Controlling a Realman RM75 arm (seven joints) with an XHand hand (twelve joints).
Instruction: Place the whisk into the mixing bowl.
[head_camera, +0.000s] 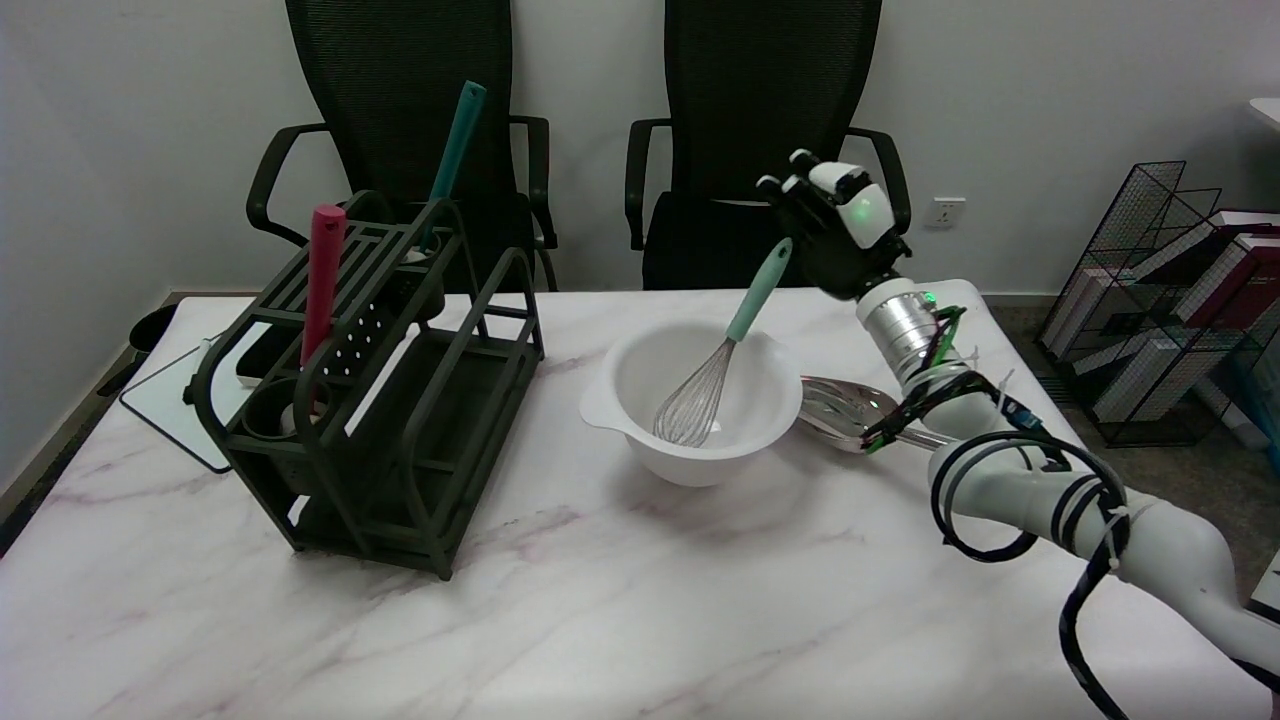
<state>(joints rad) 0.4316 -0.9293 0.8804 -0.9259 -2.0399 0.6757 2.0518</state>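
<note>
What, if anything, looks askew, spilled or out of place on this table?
Nothing spilled or damaged. The whisk leans tilted in the mixing bowl, wires down, handle toward the right hand. A metal spoon lies beside the bowl, partly under the arm. The rack stands upright.

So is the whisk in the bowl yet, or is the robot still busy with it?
Mostly done: the whisk stands wire end down inside the white bowl, its green handle leaning on the far rim. The right hand is up at the handle's top; whether its fingers still hold it cannot be told from here. What is left is letting go, if needed, and drawing the arm away.
</note>
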